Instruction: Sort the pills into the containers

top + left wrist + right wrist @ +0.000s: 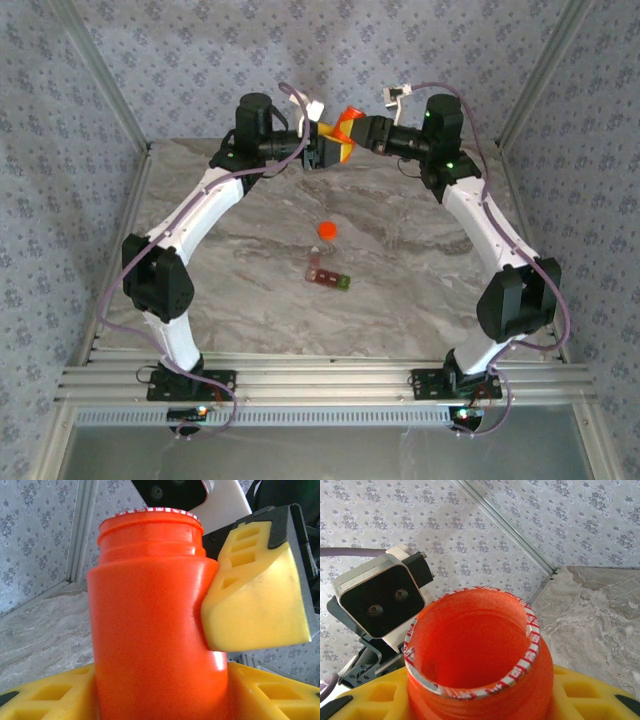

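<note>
Step in hand: the orange pill bottle is uncapped and held in the air between the two arms. I judge this to be the handover just ahead of pouring.
Bottle: at 12 o'clock over the surface, well above it. Its mouth is open, with a torn red-and-white foil ring round the rim. No pills can be made out inside.
Left pincer: part open around the bottle's body, a yellow pad on each side.
Right pincer: clamped on the bottle just below the neck. In the left wrist view, one of its pads presses the shoulder.
Cap: lying near the middle of the surface, apart from the bottle.
Pill organizer: a dark red-brown strip lying flat just at 6 o'clock of the cap, its green end toward 4 o'clock. Whether its lids stand open is too small to tell.
Next move calls for: the left pincer closing, then the right letting go while the left keeps the bottle level, then carrying it toward 6 o'clock until the mouth is low over a compartment. A gentle tilt there should keep pills from scattering.
</note>
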Controlling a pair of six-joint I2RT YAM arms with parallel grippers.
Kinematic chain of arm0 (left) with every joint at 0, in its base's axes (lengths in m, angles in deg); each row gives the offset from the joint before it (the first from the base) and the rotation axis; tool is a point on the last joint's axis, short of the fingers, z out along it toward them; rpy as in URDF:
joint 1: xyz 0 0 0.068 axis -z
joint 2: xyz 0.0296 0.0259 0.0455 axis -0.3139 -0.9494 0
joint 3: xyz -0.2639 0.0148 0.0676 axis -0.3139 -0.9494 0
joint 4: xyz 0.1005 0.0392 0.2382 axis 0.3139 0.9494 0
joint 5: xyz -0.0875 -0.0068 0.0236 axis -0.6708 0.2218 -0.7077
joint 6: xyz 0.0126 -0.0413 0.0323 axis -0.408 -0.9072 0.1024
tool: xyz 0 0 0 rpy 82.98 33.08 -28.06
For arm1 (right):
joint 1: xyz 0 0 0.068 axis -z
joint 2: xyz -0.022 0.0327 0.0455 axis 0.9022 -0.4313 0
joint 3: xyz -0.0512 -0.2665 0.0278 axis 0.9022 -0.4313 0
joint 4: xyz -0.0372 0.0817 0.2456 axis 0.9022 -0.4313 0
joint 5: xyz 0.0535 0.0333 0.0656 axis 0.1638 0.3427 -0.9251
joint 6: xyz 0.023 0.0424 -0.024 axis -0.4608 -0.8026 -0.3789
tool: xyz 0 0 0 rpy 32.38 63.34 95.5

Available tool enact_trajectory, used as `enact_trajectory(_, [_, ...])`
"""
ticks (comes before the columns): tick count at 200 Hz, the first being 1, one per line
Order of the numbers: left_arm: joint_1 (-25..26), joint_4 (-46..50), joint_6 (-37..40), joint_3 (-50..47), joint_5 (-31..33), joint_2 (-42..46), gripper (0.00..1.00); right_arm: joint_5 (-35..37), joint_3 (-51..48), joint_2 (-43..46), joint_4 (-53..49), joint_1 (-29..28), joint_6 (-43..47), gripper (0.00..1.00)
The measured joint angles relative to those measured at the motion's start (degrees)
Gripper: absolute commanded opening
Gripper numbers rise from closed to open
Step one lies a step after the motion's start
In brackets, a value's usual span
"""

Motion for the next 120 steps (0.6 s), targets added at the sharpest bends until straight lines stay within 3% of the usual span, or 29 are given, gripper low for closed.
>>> enact_trajectory(69, [0.63,1.31,-0.24,0.83,-1.31,-0.87,0.62,-0.04,0.0,0.0,0.26,-0.24,-0.85,0.29])
enact_trajectory(120, [0.79,1.77,-1.46,0.85,-1.46,-1.05,0.49,-0.22,0.0,0.0,0.61,-0.37,-0.76,0.28])
